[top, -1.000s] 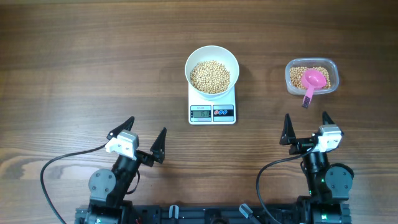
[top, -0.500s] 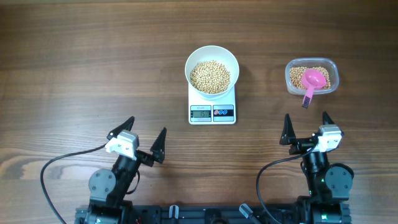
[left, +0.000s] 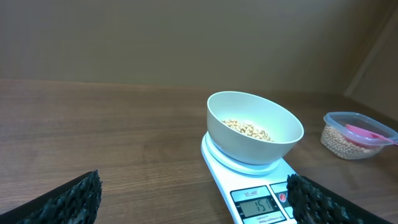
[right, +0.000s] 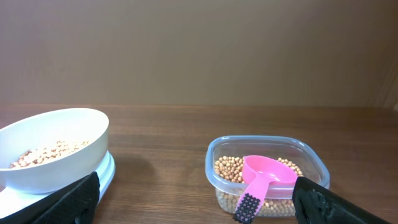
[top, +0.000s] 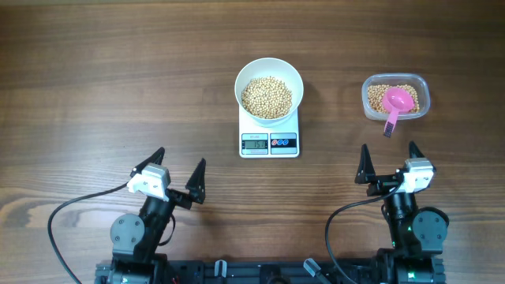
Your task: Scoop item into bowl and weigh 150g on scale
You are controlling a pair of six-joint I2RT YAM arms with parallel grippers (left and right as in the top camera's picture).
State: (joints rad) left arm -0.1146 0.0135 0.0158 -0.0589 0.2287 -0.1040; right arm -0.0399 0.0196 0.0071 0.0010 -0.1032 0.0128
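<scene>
Along the near edge of the table (top: 118,79), the left gripper (top: 182,155) and the right gripper (top: 388,147) are both hovering with their jaws spread wide apart, gripping nothing. They are standing well apart from the work, which is sparing the scale any stray push that could upset its reading.

Further in, at the middle of the table, the scale (top: 269,142) is sitting flat with its display (top: 254,143) facing the near edge, toward the arms. The digits are showing. The bowl (top: 241,83) is resting squarely on the scale's platform and carrying a good heap of beans (top: 267,97), so their weight is going straight onto it.

Toward the right edge, level with the bowl, the tub (top: 394,77) is holding more beans. The pink scoop (top: 398,100) is lying in it, its handle sticking out over the near rim within easy reach of a gripper. By this layout, the weighing is looking nearly or fully done.
</scene>
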